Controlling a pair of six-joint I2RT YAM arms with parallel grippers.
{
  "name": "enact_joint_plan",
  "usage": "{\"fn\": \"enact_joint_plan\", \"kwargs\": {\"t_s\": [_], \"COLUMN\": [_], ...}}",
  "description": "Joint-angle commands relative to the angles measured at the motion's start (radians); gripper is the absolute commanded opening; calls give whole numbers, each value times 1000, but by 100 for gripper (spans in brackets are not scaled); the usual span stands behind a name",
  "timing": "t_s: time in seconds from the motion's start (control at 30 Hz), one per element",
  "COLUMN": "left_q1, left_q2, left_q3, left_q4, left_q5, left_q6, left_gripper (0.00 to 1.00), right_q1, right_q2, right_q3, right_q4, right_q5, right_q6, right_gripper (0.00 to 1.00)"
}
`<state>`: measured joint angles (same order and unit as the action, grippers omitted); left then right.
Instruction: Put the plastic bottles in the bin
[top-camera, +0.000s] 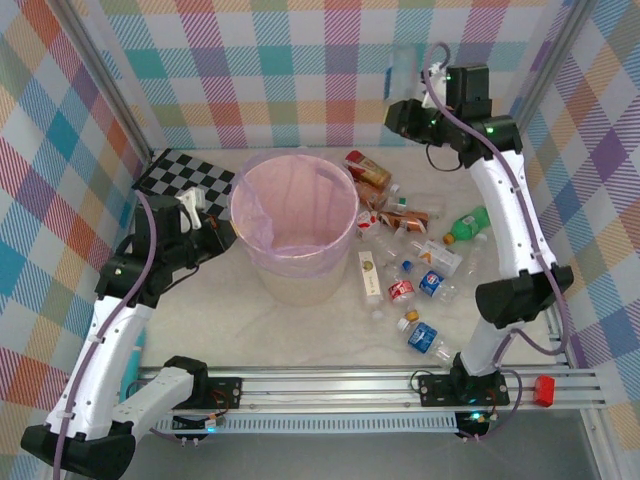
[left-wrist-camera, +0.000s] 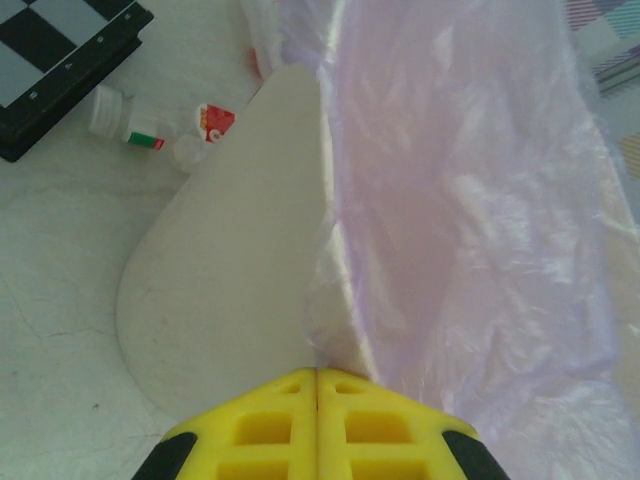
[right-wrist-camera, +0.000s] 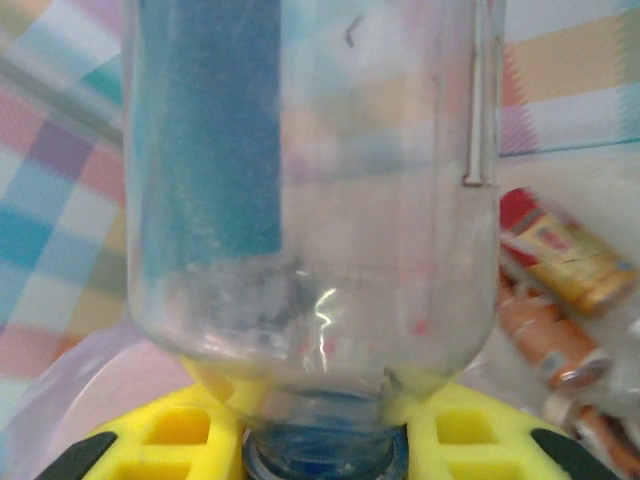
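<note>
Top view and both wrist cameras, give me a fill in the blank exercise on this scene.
The right gripper holds a clear bottle with a ___ label.
The left gripper, at the rim of the bin, is ___.
In the top view the checkerboard lies ___ of the bin.
The loose bottles lie between the bin and the ___ arm.
Missing: blue; shut; left; right.

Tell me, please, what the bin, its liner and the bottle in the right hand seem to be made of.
Bin: probably rigid plastic, off-white, opaque-looking wall. Liner: thin lilac plastic film, glossy and creased. Bottle in the right hand: likely clear glossy plastic; the checked backdrop shows through it, beside a blue label.
</note>
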<state>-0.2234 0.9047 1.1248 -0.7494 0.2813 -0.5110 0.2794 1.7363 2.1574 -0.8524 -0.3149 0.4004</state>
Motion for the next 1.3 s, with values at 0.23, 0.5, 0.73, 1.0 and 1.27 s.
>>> {"fn": "enact_joint_plan", "kwargs": {"t_s": [0.23,0.5,0.73,1.0,1.27], "left_q1": [12,12,12,10,10], "left_q2": [-18,-4,-21,-10,-8], "left_q3": [-115,-179,-258,-296,-205], "left_q4": [74,135,172,206,101], "left_q5": [-45,-37,-53,-53,-105], "left_q6": [-30,-38,-33,-36,37], "left_gripper": [2,2,2,1,31], "right_q1": [277,424,495,503,503], "right_q2": [-36,55,117,156,174], "right_q3": [-33,-33,-42,-66,-41], "right_q4": [-179,-286,-348,-334,-326], "right_q5": [-159,-111,31,68,76], "right_q6": [-114,-162,-197,-197,-204], "right_gripper": [16,16,17,24,57]}}
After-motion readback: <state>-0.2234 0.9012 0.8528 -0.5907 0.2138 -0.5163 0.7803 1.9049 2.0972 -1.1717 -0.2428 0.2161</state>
